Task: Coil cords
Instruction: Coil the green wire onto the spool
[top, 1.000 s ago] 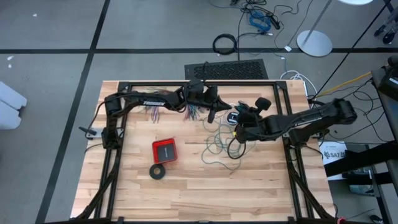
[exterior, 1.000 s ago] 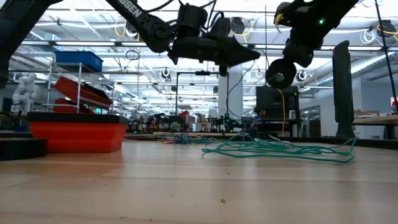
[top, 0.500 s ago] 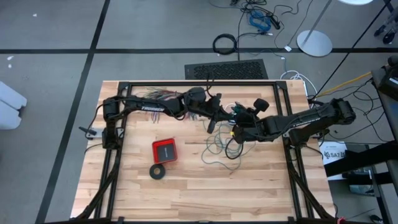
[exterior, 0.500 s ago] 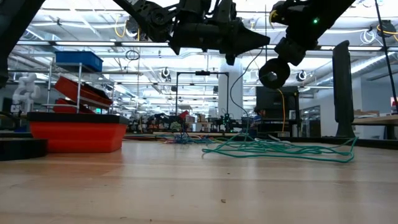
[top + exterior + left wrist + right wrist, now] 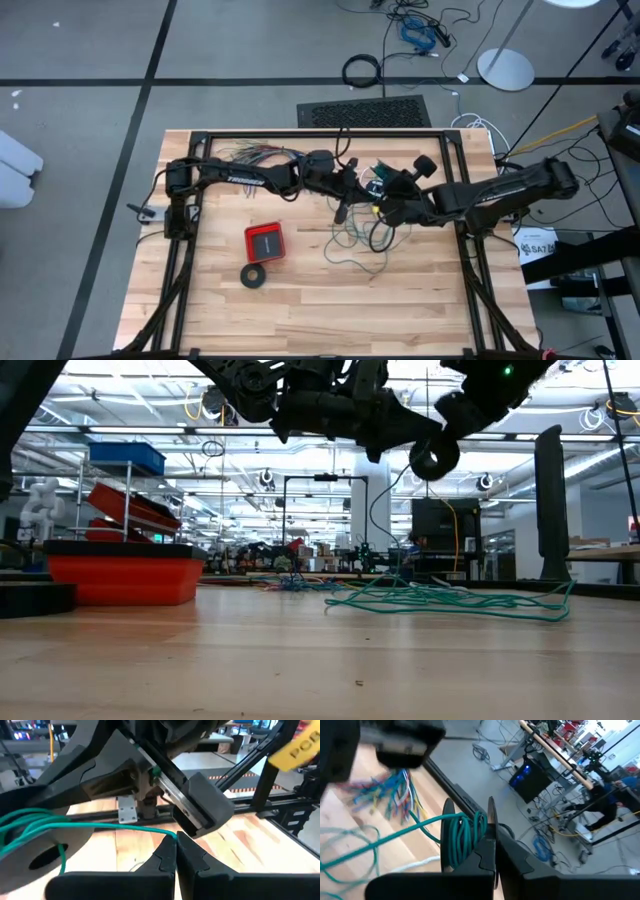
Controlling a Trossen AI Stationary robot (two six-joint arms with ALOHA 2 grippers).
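Observation:
A thin teal-green wire lies in a loose tangle (image 5: 352, 236) on the table's middle, seen also in the low view (image 5: 440, 600). One strand rises from it to a small coil (image 5: 466, 836) wound on a black round reel (image 5: 435, 457). My right gripper (image 5: 495, 844), shut, holds that reel above the tangle. My left gripper (image 5: 175, 846), shut on the strand, hangs close beside the reel, fingertips facing it. A thin white cord (image 5: 422, 865) lies on the wood under the reel. My left gripper pinches the teal wire's strand (image 5: 169, 835) between its two fingertips, a short way from the reel. Its fingers lie nearly level, coming from the table's left. The strand runs fairly straight from the tips to the reel, clear of the table. My right gripper pinches the reel's thin black rim (image 5: 491, 820) between its two fingers, coming from the table's right and slanting slightly down. The reel is lifted clear of the table, and the teal turns sit beside the fingers.
A fanned bundle of many-coloured wires (image 5: 255, 153) lies at the far left behind my left arm. A red box (image 5: 265, 242) and a black ring (image 5: 254, 276) sit left of the tangle. The near half of the table holds nothing else.
My left arm has swung toward the table's near edge, uncovering the coloured wires, and its gripper has closed in on the reel. My right gripper has rolled, and the reel has gone up and toward the left gripper's tips. Both stay shut.

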